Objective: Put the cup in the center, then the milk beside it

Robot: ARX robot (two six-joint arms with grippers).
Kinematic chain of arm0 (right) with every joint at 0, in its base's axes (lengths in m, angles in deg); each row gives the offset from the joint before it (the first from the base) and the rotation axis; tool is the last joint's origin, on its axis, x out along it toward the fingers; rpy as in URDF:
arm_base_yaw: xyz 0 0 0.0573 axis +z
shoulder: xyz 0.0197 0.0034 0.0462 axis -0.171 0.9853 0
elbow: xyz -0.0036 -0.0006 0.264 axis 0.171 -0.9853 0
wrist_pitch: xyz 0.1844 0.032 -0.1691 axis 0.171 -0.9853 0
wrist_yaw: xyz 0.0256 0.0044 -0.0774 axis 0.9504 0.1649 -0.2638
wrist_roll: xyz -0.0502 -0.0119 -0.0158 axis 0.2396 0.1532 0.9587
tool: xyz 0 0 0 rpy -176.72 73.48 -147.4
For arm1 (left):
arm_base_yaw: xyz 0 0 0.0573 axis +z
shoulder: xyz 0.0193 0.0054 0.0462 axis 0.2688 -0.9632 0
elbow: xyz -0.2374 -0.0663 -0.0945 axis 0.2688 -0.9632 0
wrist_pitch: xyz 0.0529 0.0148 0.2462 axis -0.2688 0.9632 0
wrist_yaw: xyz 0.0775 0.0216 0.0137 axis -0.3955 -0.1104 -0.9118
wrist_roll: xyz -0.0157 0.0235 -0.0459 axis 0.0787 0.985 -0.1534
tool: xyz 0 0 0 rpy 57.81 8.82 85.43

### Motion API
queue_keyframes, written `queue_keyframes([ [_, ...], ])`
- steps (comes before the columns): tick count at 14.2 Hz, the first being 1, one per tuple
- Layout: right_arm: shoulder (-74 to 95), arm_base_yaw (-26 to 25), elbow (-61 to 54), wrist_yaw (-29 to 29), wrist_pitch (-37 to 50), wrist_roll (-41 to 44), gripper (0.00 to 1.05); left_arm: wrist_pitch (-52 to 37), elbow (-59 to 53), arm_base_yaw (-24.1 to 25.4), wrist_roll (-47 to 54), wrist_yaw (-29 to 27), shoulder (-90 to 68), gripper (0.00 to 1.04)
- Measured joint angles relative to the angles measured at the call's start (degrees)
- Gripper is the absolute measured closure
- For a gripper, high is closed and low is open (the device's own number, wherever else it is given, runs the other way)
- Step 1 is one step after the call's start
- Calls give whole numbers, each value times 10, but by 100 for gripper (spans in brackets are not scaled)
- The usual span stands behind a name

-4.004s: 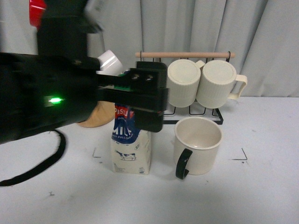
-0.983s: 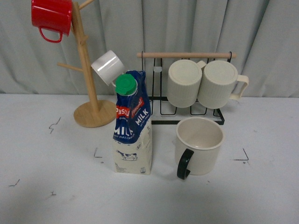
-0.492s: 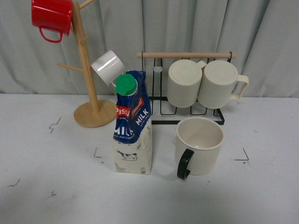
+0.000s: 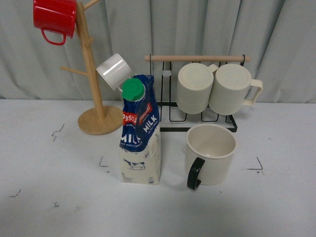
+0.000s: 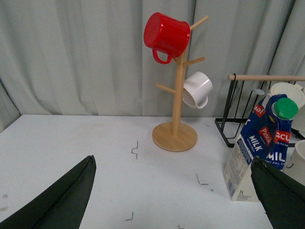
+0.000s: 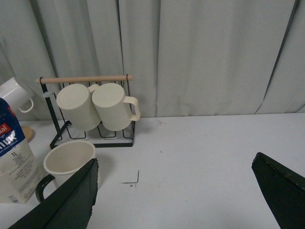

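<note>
The cup (image 4: pixel 211 154), a cream mug with a black handle turned toward me, stands upright between the table's corner marks. The milk (image 4: pixel 140 133), a blue-and-white carton with a green cap, stands upright just left of it, a small gap between them. Neither arm shows in the front view. My left gripper (image 5: pixel 174 200) is open over bare table, with the milk (image 5: pixel 259 143) near its one finger. My right gripper (image 6: pixel 174 195) is also open and holds nothing; the cup (image 6: pixel 66 160) and the milk (image 6: pixel 12 157) sit off to one side of it.
A wooden mug tree (image 4: pixel 91 74) at the back left carries a red mug (image 4: pixel 53 17) and a small white mug (image 4: pixel 114 70). A black wire rack (image 4: pixel 197 94) behind the cup holds two ribbed cream mugs. Grey curtain closes the back.
Four seconds ago my left arm filled the front view around the milk's top; it has since withdrawn out of that view. The milk and cup have stayed put over the last second.
</note>
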Motion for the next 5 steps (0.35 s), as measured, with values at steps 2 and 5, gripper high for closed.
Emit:
queue_keyframes([
  [2, 0, 0, 0, 0, 0, 0, 6, 0, 0, 0, 0, 0, 0, 7],
  [5, 0, 0, 0, 0, 0, 0, 6, 0, 0, 0, 0, 0, 0, 7],
])
